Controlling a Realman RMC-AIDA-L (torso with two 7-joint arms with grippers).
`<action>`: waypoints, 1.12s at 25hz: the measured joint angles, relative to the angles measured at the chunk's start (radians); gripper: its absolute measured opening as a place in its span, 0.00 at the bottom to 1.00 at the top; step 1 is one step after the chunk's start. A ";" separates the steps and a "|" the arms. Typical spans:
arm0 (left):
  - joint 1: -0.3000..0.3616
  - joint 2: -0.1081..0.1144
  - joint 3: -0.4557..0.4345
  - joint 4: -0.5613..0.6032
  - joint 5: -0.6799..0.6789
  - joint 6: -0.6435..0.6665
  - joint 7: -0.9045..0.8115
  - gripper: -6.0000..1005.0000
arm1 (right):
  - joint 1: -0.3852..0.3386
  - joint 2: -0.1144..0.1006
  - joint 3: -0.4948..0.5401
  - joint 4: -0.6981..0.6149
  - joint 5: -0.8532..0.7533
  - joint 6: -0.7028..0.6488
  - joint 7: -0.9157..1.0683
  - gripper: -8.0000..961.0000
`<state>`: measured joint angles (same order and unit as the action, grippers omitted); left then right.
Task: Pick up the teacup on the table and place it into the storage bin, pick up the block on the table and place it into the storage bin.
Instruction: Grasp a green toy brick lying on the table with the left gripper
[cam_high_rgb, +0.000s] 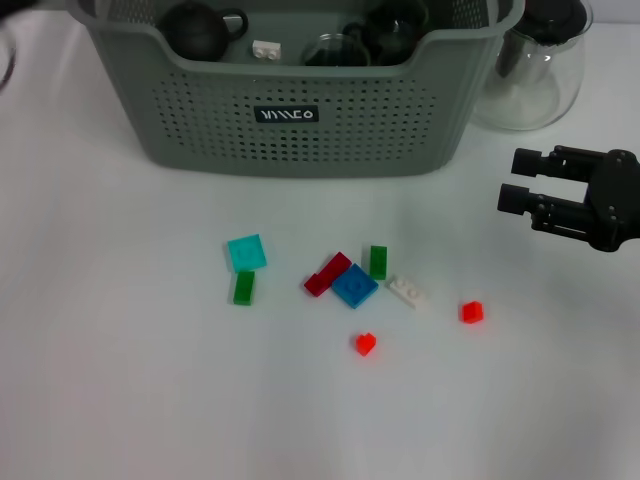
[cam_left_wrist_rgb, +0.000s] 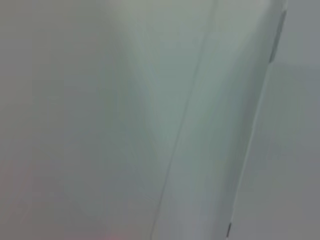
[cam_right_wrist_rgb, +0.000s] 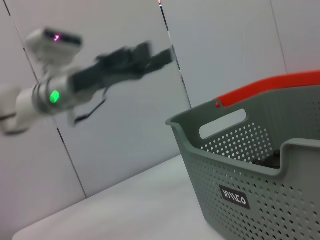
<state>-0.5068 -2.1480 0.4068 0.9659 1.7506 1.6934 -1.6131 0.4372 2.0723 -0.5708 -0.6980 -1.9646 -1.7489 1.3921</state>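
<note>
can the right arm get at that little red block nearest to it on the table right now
Probably yes. The right gripper hangs open above the table's right side, empty, and the red block lies alone on bare cloth just below and inward of it. The white brick sits apart, so nothing seems to block a descent.

Beside me, a clear glass jug with a dark lid (cam_high_rgb: 533, 70) stands on the white table (cam_high_rgb: 120, 350).
</note>
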 joint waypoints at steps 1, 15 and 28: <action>0.020 -0.004 -0.020 -0.018 0.006 0.029 0.051 0.69 | 0.000 0.000 0.000 0.000 0.000 0.000 0.001 0.64; 0.160 -0.029 -0.101 -0.456 0.444 -0.060 0.778 0.68 | 0.007 0.000 0.000 0.000 -0.002 0.002 0.006 0.64; 0.167 -0.030 -0.169 -0.661 0.440 -0.272 1.077 0.68 | -0.001 -0.001 0.000 0.008 -0.007 0.004 0.008 0.64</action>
<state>-0.3402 -2.1775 0.2382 0.3050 2.1908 1.4215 -0.5366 0.4361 2.0709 -0.5710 -0.6901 -1.9712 -1.7446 1.4005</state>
